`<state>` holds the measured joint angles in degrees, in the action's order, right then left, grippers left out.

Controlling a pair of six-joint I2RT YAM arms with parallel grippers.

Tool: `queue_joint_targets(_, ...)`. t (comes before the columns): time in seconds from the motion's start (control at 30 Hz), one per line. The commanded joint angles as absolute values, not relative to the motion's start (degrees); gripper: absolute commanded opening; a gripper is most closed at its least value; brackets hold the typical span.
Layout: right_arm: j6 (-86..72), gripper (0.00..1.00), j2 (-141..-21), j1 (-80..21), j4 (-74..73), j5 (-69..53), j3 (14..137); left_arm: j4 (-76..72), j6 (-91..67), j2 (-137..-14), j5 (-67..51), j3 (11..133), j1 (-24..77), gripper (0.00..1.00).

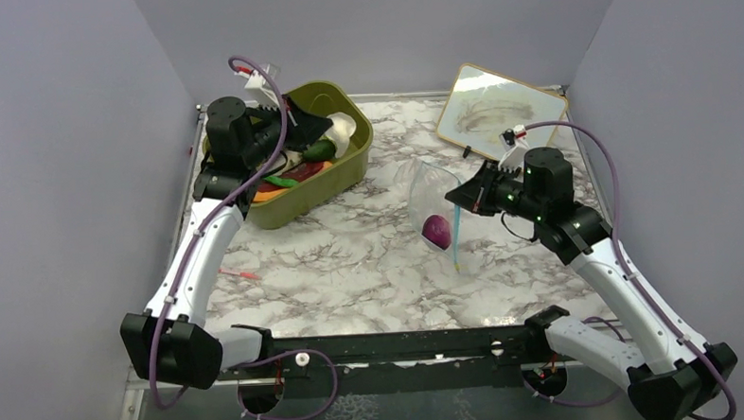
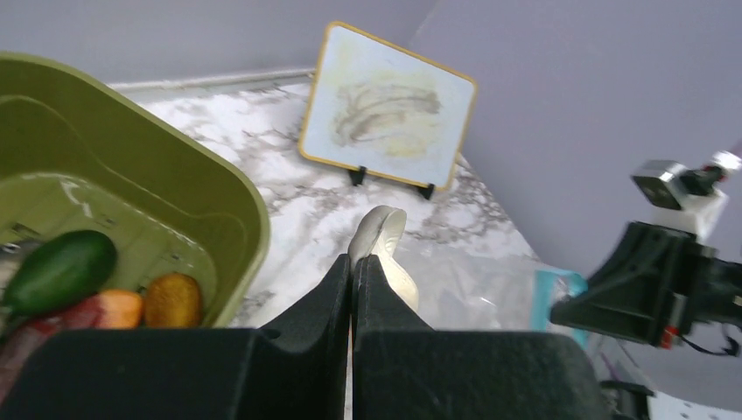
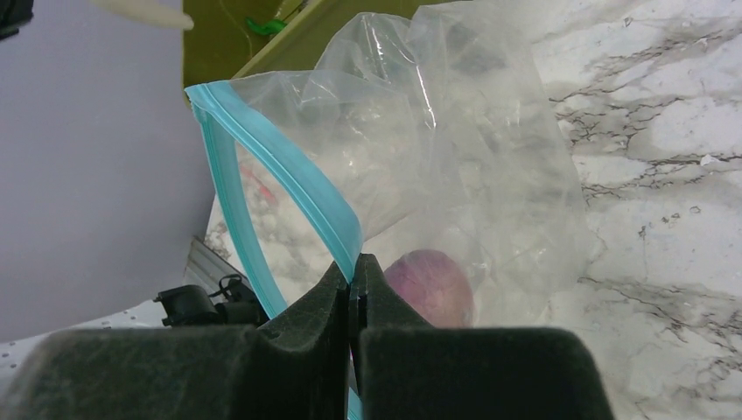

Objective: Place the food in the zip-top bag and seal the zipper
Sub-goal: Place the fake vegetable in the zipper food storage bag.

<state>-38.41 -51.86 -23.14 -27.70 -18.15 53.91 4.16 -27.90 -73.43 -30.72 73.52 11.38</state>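
Left hand [image 2: 353, 265] clenched on white piece [image 2: 383, 241], raised by tub's [image 1: 343, 169] rim | right hand [image 3: 353, 273] clenched on blue zipper [image 3: 289, 179], holding clear bag [image 3: 455, 131] open on marble table [image 1: 351, 258] | purple onion [image 1: 435, 231] inside bag | green vegetable [image 2: 57, 273], hot dog [image 2: 105, 311] in tub

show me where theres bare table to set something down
Widest bare marble: front centre, bordered by the olive tub, the zip-top bag and the base rail. Smaller patch: at the back, between tub and leaning board. Crowded: over the tub, where the left fingers pinch the white piece, and at the zipper, held by the right fingers.
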Motion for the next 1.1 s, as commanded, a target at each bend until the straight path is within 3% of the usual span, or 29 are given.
queue_joint_targets(0.0, -41.52, 0.01, -53.79, -22.79, -22.74, -20.04, 53.38, -5.41, -39.65, -69.12, -39.37, 67.74, 11.5, 0.0)
queue_joint_targets(0.57, -51.35, 0.01, -63.06, -22.83, -18.31, -14.88, 54.91, -21.1, -57.07, -72.58, -47.49, 60.65, 16.4, 0.0)
queue_joint_targets(0.77, -53.91, 0.01, -64.4, -22.8, -15.07, -17.19, 54.2, -22.14, -56.69, -74.86, -44.38, 61.26, 25.5, 0.0)
queue_joint_targets(1.07, -53.46, 0.01, -63.91, -22.85, -15.06, -16.52, 54.92, -22.21, -53.65, -77.72, -42.2, 60.42, 28.74, 0.0)
